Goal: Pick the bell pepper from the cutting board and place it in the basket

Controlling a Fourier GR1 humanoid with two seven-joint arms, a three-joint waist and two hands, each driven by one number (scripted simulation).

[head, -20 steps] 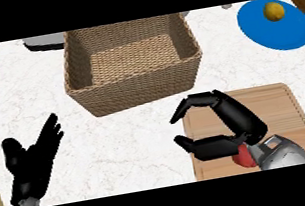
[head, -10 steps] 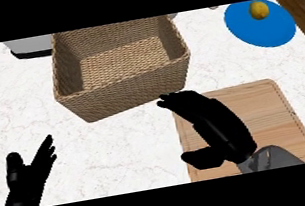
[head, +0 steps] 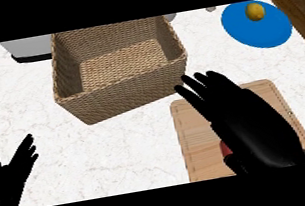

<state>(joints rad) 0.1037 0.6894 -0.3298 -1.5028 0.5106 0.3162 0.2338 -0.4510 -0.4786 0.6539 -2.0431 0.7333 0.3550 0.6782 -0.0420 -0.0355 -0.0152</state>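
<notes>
The bell pepper [head: 226, 148] shows only as a small red sliver at the left edge of my right hand [head: 253, 123], which lies over it and hides the rest. That hand stretches across the wooden cutting board [head: 192, 134], back side up. Its fingers [head: 199, 87] are straight and point toward the near right corner of the woven basket [head: 128, 96]. The basket stands behind the board, to its left, with nothing visible inside. My left hand [head: 5, 178] rests open at the lower left, fingers up, away from both.
A blue plate [head: 271, 32] with a small yellow-brown item [head: 254, 11] sits at the back right. A grey-white appliance [head: 27, 49] stands behind the basket's left corner. Wooden floor shows past the counter's left and right edges.
My right hand has uncurled and stretched forward over the board toward the basket, now covering most of the pepper. The view has shifted slightly to the right. The left hand has stayed at the lower left.
</notes>
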